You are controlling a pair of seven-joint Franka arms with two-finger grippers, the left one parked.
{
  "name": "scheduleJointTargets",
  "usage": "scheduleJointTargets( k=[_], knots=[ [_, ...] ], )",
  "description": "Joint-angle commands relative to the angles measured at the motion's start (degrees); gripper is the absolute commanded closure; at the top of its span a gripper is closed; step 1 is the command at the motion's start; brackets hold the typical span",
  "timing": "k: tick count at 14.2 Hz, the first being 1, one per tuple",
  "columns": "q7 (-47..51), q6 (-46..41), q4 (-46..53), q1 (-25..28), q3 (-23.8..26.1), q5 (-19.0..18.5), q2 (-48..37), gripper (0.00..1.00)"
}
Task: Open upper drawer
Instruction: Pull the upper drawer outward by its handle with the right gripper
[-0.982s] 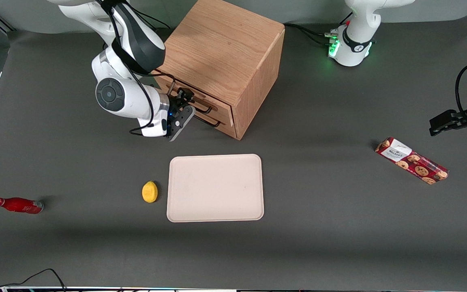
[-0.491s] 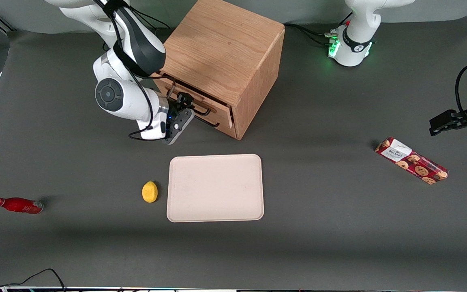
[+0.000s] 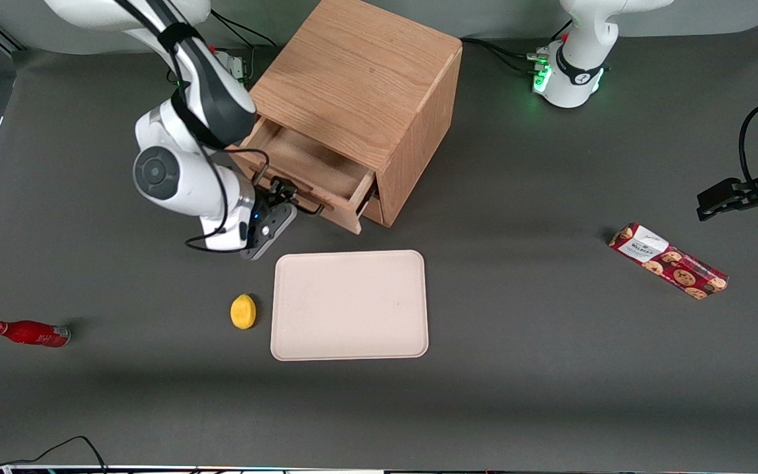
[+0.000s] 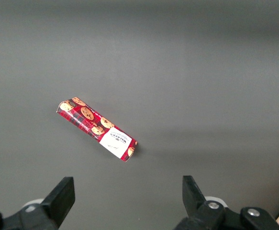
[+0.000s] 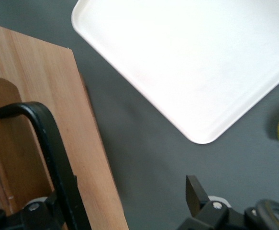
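Observation:
The light oak cabinet [image 3: 359, 79] stands at the back of the table. Its upper drawer [image 3: 300, 164] is pulled partly out toward the front camera, and its bare wooden inside shows. My right gripper [image 3: 279, 199] is at the drawer's front, at the thin black wire handle [image 3: 306, 207]. In the right wrist view the gripper [image 5: 125, 203] is open, with its fingers wide apart. The handle [image 5: 53, 153] runs just inside one finger, against the drawer front [image 5: 34, 120]. The lower drawer is mostly hidden under the upper one.
A cream tray [image 3: 349, 304] lies in front of the cabinet, nearer the camera, and it shows in the right wrist view [image 5: 192, 62]. A yellow lemon [image 3: 243, 311] sits beside it. A red bottle [image 3: 27, 332] lies toward the working arm's end. A cookie box [image 3: 668, 261] lies toward the parked arm's end.
The upper drawer has slid out of the cabinet toward the front camera. My right gripper moved the same way with the handle.

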Motion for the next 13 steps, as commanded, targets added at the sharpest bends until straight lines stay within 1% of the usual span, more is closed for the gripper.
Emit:
scheduleJointTargets(
  k=[1, 3, 6, 9, 11, 13],
  knots=[
    [-2.07, -0.36, 4.16, -0.02, -1.51, -0.9, 2.59, 0.0],
    [-3.64, -0.62, 5.91, 0.07, -4.31, -1.07, 3.29, 0.0],
    [-8.83, -1.06, 8.02, 0.07, -6.78, -0.99, 4.6, 0.0],
    [-11.64, -1.07, 10.83, -0.02, -7.22, -1.07, 7.5, 0.0],
    [-13.49, -1.24, 14.6, 0.33, -9.59, -1.07, 10.14, 0.0],
    [-14.02, -1.76, 17.51, 0.51, -9.86, -1.07, 11.81, 0.0]
  ],
)
